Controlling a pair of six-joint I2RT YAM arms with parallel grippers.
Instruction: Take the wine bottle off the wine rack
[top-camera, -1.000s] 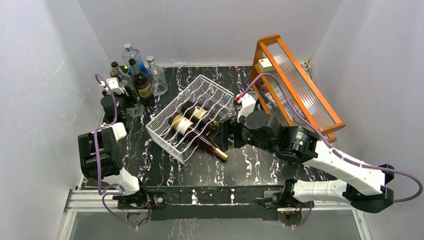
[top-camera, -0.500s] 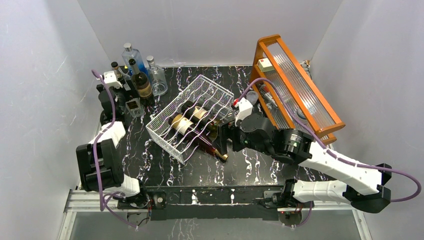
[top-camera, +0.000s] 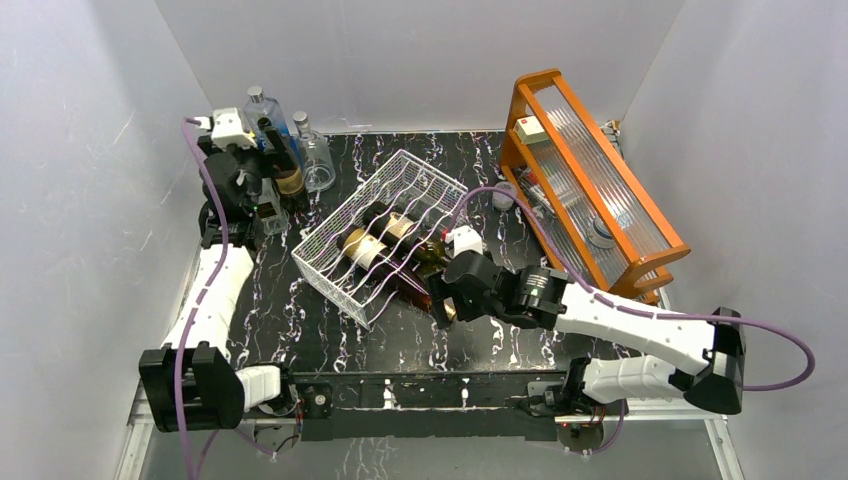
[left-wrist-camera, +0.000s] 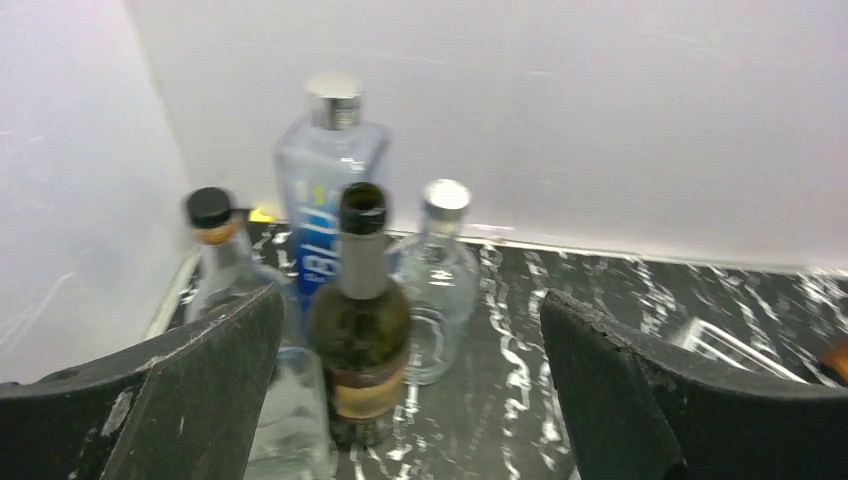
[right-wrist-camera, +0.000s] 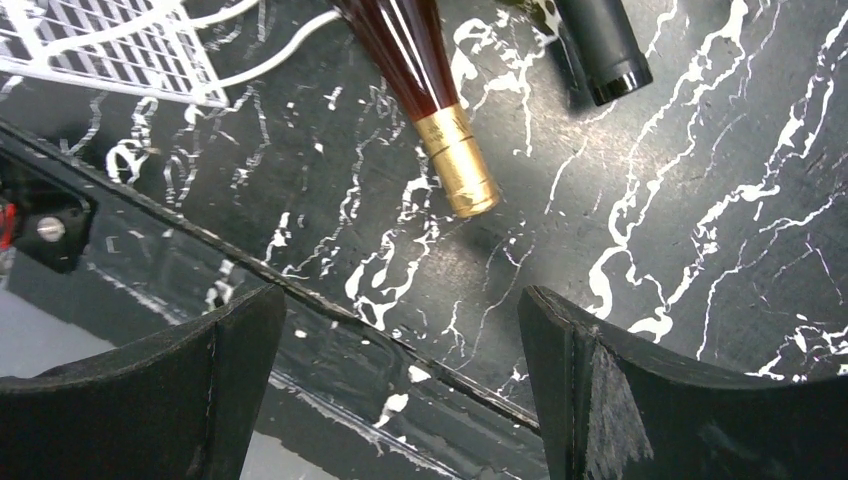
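Note:
The white wire wine rack (top-camera: 385, 215) lies askew mid-table with several wine bottles in its cradles. One dark red wine bottle (top-camera: 412, 291) pokes its gold-foil neck (right-wrist-camera: 458, 172) out of the rack's near side, and beside it lies a black-capped neck (right-wrist-camera: 603, 50). My right gripper (top-camera: 441, 299) hangs open just past that gold tip, with only table between its fingers (right-wrist-camera: 400, 390). My left gripper (top-camera: 262, 165) is open at the back left and holds nothing (left-wrist-camera: 410, 400). It faces an upright dark green bottle (left-wrist-camera: 360, 330).
At the back left corner stand a blue bottle (left-wrist-camera: 330, 190), a clear bottle (left-wrist-camera: 440, 270) and a black-capped bottle (left-wrist-camera: 215, 240). An orange wooden frame with ribbed clear panels (top-camera: 600, 180) stands at the back right. The table's near edge (right-wrist-camera: 330, 300) runs under my right gripper.
My left gripper opened and reached back toward the standing bottles. My right arm moved down beside the rack, near the gold-foil neck.

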